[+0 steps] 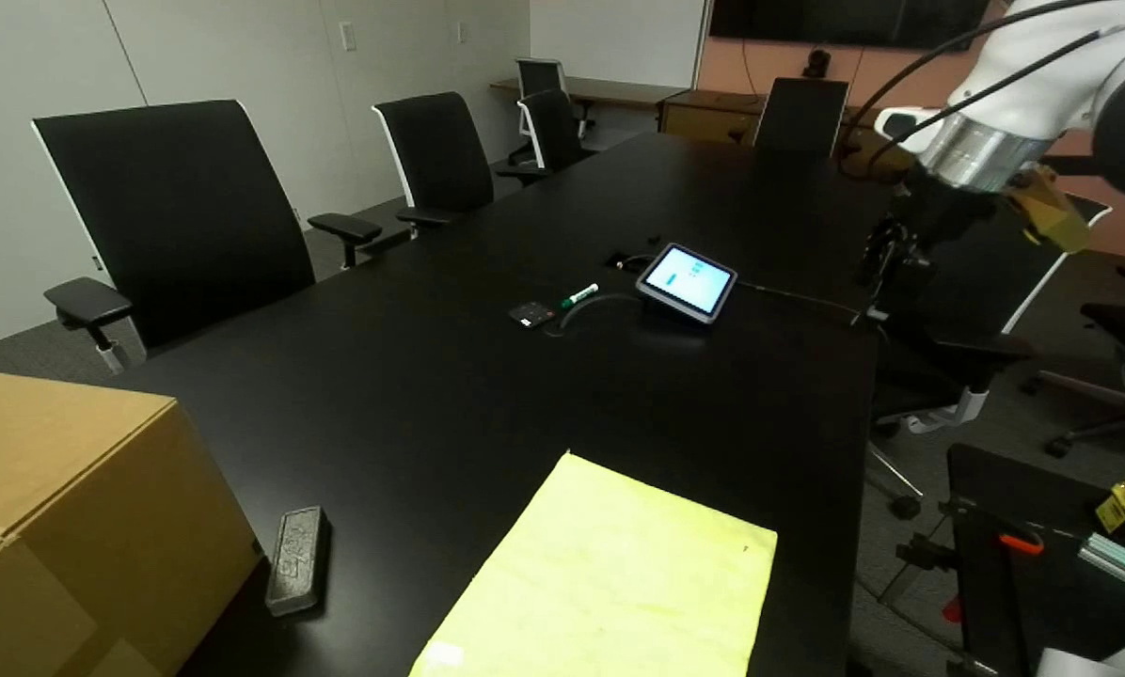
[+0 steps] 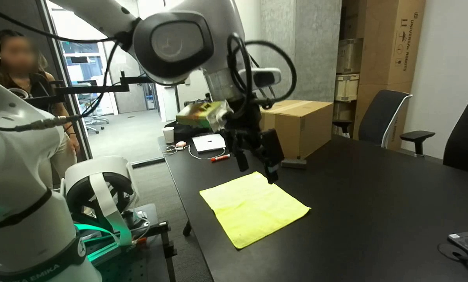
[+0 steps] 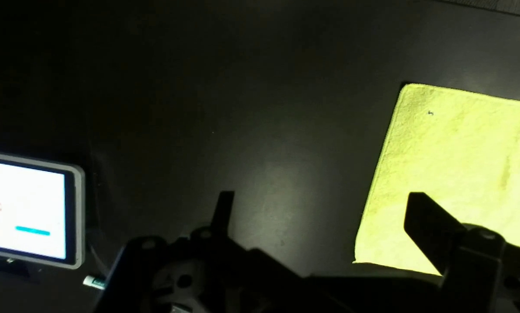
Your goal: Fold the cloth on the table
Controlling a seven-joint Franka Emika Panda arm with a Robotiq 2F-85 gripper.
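In the wrist view, a tablet (image 3: 23,208) and, near its lower right corner, a marker (image 3: 94,282) are located left of the fingers (image 3: 222,213). The gripper (image 3: 321,193) is above the table (image 3: 242,108), fingers spread wide apart. The yellow cloth (image 3: 464,165) lies flat on the table, its left edge visible between the fingertips and the remainder extending behind and right of the right-hand finger.

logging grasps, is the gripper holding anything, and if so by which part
Nothing is held: the gripper stands open and empty, and the yellow cloth lies spread on the table.
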